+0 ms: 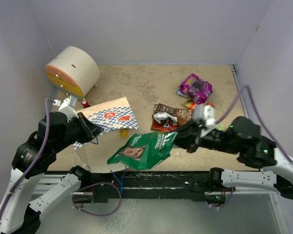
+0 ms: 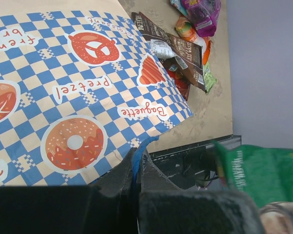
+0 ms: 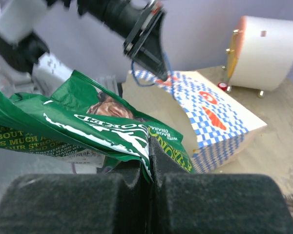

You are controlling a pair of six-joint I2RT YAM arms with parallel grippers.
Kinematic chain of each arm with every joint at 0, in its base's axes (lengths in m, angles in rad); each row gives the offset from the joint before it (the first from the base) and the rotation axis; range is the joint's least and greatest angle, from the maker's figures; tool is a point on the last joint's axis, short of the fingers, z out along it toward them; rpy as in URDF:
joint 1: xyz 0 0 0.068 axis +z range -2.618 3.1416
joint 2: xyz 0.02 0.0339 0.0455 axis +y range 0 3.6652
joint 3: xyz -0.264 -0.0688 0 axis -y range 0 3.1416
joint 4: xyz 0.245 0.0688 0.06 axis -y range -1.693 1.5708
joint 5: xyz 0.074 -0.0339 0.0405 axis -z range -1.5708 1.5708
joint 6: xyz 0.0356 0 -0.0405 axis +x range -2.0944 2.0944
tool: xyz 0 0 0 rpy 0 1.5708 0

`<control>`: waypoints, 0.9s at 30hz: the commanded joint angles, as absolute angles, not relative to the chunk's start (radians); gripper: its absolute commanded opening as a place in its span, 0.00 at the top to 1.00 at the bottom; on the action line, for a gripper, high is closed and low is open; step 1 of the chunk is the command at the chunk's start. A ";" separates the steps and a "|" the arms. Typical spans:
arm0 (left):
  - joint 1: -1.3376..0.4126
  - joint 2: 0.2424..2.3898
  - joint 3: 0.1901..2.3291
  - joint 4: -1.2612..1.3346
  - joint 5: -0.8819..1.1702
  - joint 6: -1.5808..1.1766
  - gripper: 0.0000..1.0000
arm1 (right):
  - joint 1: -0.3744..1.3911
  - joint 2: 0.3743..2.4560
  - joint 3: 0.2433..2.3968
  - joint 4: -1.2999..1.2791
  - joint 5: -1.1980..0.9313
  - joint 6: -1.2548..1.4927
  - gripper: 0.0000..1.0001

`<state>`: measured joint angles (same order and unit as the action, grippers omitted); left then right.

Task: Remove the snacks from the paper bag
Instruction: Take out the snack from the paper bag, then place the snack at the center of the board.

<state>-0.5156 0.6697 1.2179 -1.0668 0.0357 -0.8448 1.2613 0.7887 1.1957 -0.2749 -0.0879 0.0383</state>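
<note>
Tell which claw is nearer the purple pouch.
Right. The right claw, shut on the green bag, is in front of the purple pouch; the left claw holds the paper bag, farther left.

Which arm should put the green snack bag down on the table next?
Right. The right tool is shut on the green bag, already outside the paper bag; the left tool is shut on that bag's blue cord.

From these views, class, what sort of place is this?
Probably a robot lab cell: plain grey walls box in a small table, and two robot arms handle a paper bag and snack packets.
</note>
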 commanded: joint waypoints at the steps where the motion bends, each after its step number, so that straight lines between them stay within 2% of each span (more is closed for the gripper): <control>1: -0.511 0.678 1.258 -1.064 0.000 -0.819 1.00 | 1.261 0.781 1.413 -0.502 0.202 0.307 1.00; 7: -0.511 0.682 1.264 -1.071 -0.005 -0.811 1.00 | 1.260 0.848 1.660 -0.672 0.579 0.403 1.00; 14: -0.511 0.667 1.286 -1.093 -0.015 -0.808 1.00 | 1.260 0.880 1.635 -0.576 1.010 0.334 1.00; 17: -0.511 0.672 1.297 -1.103 -0.017 -0.817 1.00 | 1.259 0.949 1.649 -0.612 1.124 0.279 1.00; 22: -0.511 0.681 1.294 -1.092 0.009 -0.813 1.00 | 1.201 1.011 1.532 -0.554 1.096 0.200 1.00; 27: -0.511 0.704 1.279 -1.023 0.095 -0.815 1.00 | 0.962 1.099 1.487 -0.639 0.909 0.325 1.00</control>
<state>-0.5156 0.6781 1.2644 -1.1076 0.0250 -0.8268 1.1145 1.0565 1.4986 -0.6353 0.9977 0.2535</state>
